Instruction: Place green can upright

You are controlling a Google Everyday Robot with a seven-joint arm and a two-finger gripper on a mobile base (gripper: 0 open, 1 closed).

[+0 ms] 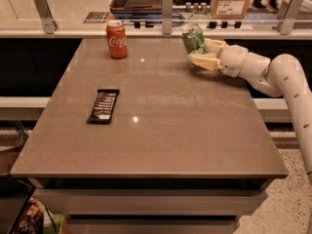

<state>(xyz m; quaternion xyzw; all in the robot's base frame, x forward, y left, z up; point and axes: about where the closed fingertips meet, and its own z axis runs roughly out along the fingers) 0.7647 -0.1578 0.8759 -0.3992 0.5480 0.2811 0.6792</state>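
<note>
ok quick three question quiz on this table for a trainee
1. True or false: the green can stands free on the table, clear of the hand.
2. Where is the hand? A) over the table's far right part B) at its near left corner C) below the table
3. Which item lies nearest the table's front edge?
Key: 1 false, the hand is letting go of the green can, tilted; 2 A; 3 the dark snack bar.

You're looking at an office break area: a grey-brown table [170, 130] in front of a counter with metal posts [167, 11], a cardboard box [230, 1] behind, speckled floor [287, 204]. The gripper [200, 51] is at the table's far right, letting go of the green can [194, 37].
</note>
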